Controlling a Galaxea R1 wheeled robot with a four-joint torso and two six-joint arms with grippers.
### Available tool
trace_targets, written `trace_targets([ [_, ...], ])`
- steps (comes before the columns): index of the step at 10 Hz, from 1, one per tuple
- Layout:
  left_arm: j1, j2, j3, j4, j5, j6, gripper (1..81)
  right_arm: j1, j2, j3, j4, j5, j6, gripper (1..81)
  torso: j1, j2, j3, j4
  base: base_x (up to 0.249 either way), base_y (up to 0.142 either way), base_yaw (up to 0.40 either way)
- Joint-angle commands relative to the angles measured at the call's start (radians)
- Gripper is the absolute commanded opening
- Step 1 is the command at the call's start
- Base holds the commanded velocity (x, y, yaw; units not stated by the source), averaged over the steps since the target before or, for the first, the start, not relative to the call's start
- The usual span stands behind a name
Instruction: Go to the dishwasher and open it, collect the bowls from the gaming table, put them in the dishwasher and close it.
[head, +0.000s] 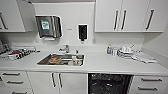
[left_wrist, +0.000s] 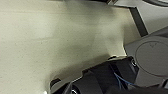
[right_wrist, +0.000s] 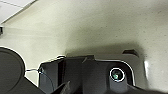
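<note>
The dishwasher is standing open under the counter, its dark racks showing, straight ahead of the robot and low. Whether either pincer is wide or narrow I cannot tell; the wrist views are looking down at pale floor. The risk, I judge, is the base or an arm catching the lowered door, hidden below the head view. White cabinets are flanking the opening closely, while the floor is looking open for backing away.
</note>
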Motion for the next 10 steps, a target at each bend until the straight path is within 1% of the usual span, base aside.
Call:
trace_targets([
  [1,-0.040,0.006,-0.056,-0.011,0.028,-0.003,81.1,0.034,0.026,-0.082,0.004,-0.081,-0.040,81.1,-0.062,0.096,0.000,0.000,0.000,0.000,0.000],
  [3,-0.011,0.055,-0.136,-0.017,0.027,-0.004,81.1,0.004,0.078,-0.153,0.010,-0.046,-0.040,81.1,-0.108,0.168,0.000,0.000,0.000,0.000,0.000],
  [6,0.052,0.135,-0.249,-0.025,0.016,-0.004,81.1,-0.001,0.203,-0.355,0.002,-0.074,-0.040,81.1,-0.178,0.277,0.000,0.000,0.000,0.000,0.000],
  [7,0.068,0.155,-0.279,-0.028,-0.006,-0.004,81.1,-0.009,0.235,-0.395,-0.002,-0.075,-0.042,81.1,-0.201,0.313,0.000,0.000,0.000,0.000,0.000],
  [8,0.080,0.175,-0.306,-0.032,-0.024,-0.004,81.1,-0.019,0.252,-0.403,-0.010,-0.075,-0.057,81.1,-0.224,0.348,0.000,0.000,0.000,0.000,0.000],
  [10,0.094,0.207,-0.352,-0.033,-0.026,-0.004,81.1,-0.035,0.260,-0.400,-0.010,-0.066,-0.063,81.1,-0.269,0.418,0.000,0.000,0.000,0.000,0.000],
])
